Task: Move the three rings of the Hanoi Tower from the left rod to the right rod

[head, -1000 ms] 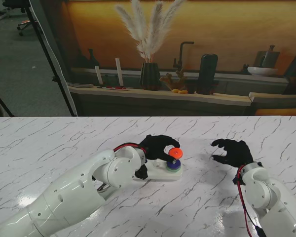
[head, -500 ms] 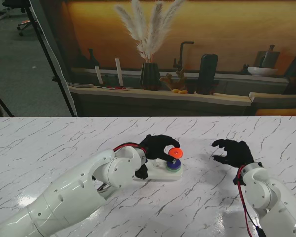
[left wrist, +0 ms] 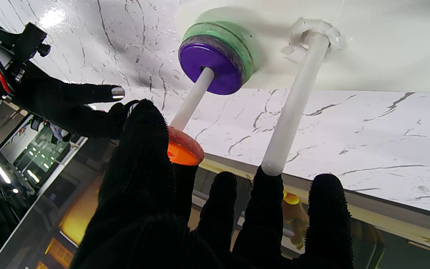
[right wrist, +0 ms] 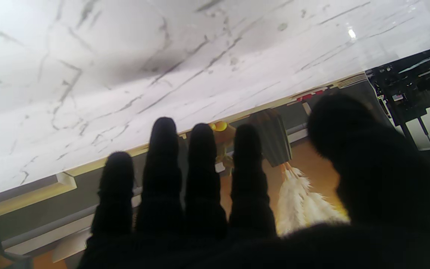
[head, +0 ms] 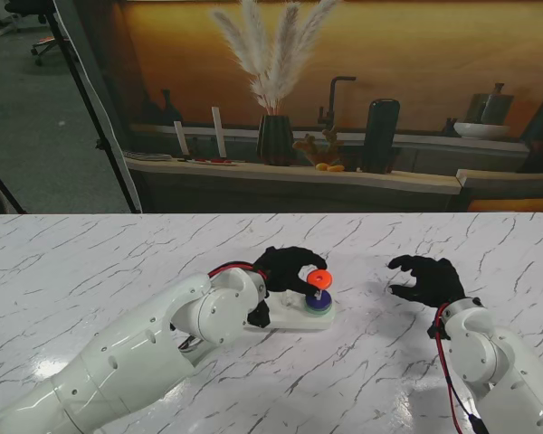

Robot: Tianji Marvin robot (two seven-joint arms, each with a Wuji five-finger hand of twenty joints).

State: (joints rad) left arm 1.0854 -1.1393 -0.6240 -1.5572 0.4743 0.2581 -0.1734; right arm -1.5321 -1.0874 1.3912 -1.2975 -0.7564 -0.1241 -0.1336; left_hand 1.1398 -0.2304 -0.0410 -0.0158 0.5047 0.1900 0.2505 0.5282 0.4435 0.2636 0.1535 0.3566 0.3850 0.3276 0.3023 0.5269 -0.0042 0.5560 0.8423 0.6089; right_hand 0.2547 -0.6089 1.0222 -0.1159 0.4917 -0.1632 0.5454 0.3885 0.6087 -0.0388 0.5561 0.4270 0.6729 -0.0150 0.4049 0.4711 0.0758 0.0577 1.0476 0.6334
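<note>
My left hand (head: 288,268) is shut on the small orange ring (head: 319,277), pinched between thumb and forefinger. The ring is threaded on the top of the right rod (left wrist: 192,101). A purple ring (head: 319,303) lies on a green ring (left wrist: 233,39) at that rod's foot, on the white base (head: 288,317). In the left wrist view the orange ring (left wrist: 183,149) sits high on the rod, well apart from the purple ring (left wrist: 209,69). A bare rod (left wrist: 295,104) stands beside it. My right hand (head: 425,278) hovers open to the right, holding nothing.
The marble table (head: 90,262) stretches around the tower. My left forearm (head: 145,344) lies across the near left. My right hand's fingers (left wrist: 69,106) show in the left wrist view, close beyond the tower. A shelf with a vase (head: 274,137) stands past the far edge.
The orange ring and my left hand's fingers have shifted slightly sideways, and a bit of rod still shows between it and the purple ring. The right hand has barely moved.
</note>
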